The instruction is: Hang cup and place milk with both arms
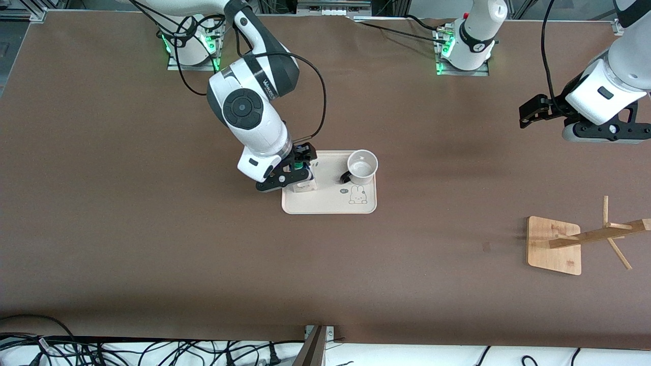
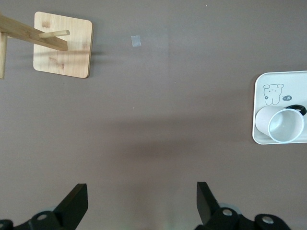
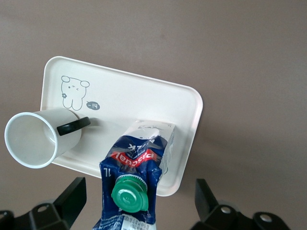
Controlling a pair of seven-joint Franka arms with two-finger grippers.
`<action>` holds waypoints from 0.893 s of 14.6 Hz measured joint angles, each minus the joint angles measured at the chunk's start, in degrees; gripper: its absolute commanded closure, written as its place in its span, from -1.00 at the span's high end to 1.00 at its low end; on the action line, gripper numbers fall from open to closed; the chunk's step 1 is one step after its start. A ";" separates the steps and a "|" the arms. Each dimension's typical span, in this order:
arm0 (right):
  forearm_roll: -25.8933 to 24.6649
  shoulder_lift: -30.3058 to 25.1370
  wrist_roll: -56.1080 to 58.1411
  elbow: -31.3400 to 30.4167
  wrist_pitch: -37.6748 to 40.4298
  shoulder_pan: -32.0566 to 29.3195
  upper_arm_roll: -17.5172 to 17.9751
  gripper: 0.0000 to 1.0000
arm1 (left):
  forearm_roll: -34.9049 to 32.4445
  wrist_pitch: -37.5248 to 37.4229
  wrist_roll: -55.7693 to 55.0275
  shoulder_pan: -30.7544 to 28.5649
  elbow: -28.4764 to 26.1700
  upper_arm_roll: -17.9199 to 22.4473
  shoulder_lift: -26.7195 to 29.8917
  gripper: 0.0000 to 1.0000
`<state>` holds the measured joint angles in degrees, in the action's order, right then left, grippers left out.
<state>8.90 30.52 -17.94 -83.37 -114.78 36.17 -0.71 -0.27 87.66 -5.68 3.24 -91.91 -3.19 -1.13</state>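
The milk (image 1: pixel 303 184) stands upright on the cream tray (image 1: pixel 330 203), at the tray's end toward the right arm. My right gripper (image 1: pixel 299 166) is open just above it, one finger on each side of the carton's blue top and clear of it. In the right wrist view the milk (image 3: pixel 136 167) with its green cap rises between the fingers of my right gripper (image 3: pixel 139 201). The cup (image 1: pixel 362 165) stands upright on the same tray, also seen in the right wrist view (image 3: pixel 38 139); its smiley face is hidden. My left gripper (image 1: pixel 529 113) is open and empty in the air over bare table.
A wooden cup rack (image 1: pixel 554 245) with pegs stands toward the left arm's end of the table, nearer to the front camera than the tray. The left wrist view shows the rack (image 2: pixel 62 45), the tray (image 2: pixel 292 81) and the cup (image 2: pixel 283 125). The tray bears a rabbit drawing.
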 measured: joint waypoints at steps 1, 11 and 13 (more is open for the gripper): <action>0.02 0.06 -0.05 -0.03 0.00 0.00 0.00 1.00 | 0.00 0.00 0.00 0.00 0.00 0.00 0.00 1.00; 1.81 3.02 -0.13 -1.72 -4.21 0.10 -0.02 1.00 | 0.00 -0.11 0.00 0.04 0.00 -0.25 0.00 1.00; 1.81 3.15 -0.12 -2.10 -5.13 0.20 -0.02 0.43 | 0.00 -0.13 0.00 0.04 0.00 -0.25 0.00 1.00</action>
<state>10.72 33.67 -18.06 -85.47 -119.91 36.37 -0.73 -0.27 87.52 -5.68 3.27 -91.91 -3.44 -1.13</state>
